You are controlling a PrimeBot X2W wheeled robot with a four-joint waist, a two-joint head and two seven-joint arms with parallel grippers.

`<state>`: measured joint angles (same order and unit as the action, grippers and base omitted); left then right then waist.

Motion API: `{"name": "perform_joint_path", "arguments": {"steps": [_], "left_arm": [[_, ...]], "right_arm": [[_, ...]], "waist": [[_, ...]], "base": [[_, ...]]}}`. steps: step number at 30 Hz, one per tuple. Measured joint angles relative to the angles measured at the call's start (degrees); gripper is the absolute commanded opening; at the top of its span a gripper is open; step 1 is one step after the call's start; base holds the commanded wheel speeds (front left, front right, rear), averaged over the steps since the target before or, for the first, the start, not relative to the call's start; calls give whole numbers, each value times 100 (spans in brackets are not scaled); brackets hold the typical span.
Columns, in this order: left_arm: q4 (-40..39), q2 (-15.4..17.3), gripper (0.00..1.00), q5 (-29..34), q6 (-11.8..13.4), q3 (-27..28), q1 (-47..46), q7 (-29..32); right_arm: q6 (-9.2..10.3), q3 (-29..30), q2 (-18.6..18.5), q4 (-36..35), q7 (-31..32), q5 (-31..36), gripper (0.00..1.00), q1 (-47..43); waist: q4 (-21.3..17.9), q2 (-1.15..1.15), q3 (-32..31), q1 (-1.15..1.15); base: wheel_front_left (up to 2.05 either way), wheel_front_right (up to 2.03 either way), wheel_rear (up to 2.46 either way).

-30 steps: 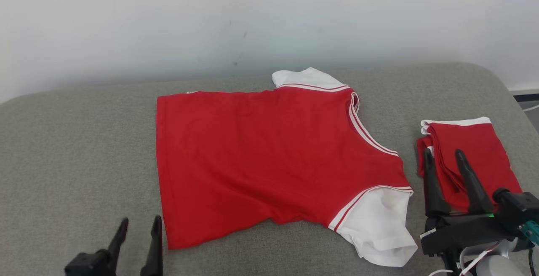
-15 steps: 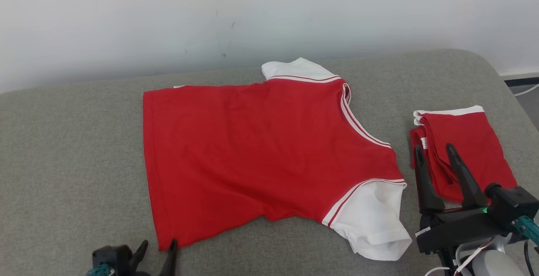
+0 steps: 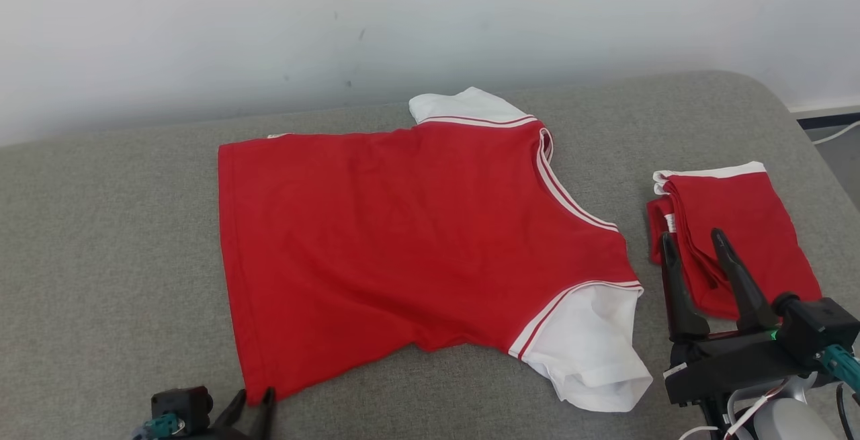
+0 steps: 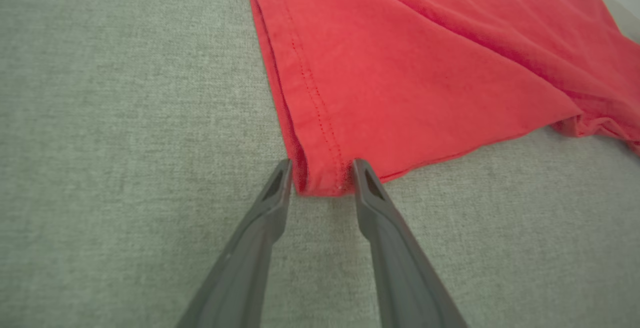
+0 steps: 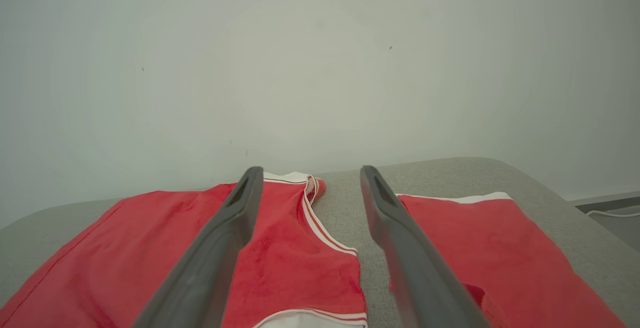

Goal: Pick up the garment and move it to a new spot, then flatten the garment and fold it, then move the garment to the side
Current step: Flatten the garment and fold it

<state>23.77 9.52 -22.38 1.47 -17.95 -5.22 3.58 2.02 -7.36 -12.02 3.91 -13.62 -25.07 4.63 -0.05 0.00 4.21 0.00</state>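
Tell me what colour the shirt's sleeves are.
The sleeves are white, seen best in head view.

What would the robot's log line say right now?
left gripper: closing, straddling near hem corner of red shirt | right gripper: open, raised near folded red garment | shirt: spread on grey cushion

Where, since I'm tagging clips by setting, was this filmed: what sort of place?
Probably a bare indoor test room set up for laundry folding: a grey padded surface against a plain white wall, a red-and-white shirt spread flat on it, and a folded red garment beside it.
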Motion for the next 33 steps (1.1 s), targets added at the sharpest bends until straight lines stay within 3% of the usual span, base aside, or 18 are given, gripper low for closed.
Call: {"name": "perform_joint_path", "arguments": {"steps": [1, 3, 4, 5, 12, 18, 22, 27, 33], "left_arm": [[19, -3, 56, -8, -4, 0, -15, 0], [65, -10, 37, -21, -8, 0, -35, 0], [86, -11, 25, -29, -35, 0, -38, 0], [105, -12, 2, -33, -49, -1, -46, 0], [163, 15, 0, -44, -33, 102, -94, -8], [146, 285, 0, -42, 164, 411, -116, -118], [109, 315, 0, -11, 205, 391, -150, -137], [70, 121, 0, 18, 204, 198, -183, -145], [66, 73, 0, 18, 203, 156, -194, -210]], "right_arm": [[0, 1, -2, 1, 0, 0, 100, 0], [0, 4, -5, 0, -1, 24, 100, 0], [0, 4, -5, 0, -1, 43, 100, 0], [0, 3, -7, 0, -1, 48, 100, 0], [-1, -13, -137, 22, 10, 111, 100, -20], [-8, 10, -291, 168, 216, 119, 100, -88], [-138, -127, -396, 355, 597, 94, 100, -242], [-337, -365, -419, 528, 1227, -157, 100, -554], [-353, -435, -457, 544, 1778, -223, 100, -584]], "waist": [[0, 0, 5, 0], [0, 0, 15, 0], [2, 0, 20, 0], [3, 0, 26, 0], [23, 0, 96, 0], [91, 0, 196, 0], [145, 0, 261, 0], [218, 0, 359, 0], [241, 0, 433, 0]], "base": [[0, 0, 0], [0, 0, 0], [0, 0, 0], [0, 0, 0], [0, 0, 0], [0, 0, 0], [0, 0, 0], [0, 0, 0], [0, 0, 0]]}}
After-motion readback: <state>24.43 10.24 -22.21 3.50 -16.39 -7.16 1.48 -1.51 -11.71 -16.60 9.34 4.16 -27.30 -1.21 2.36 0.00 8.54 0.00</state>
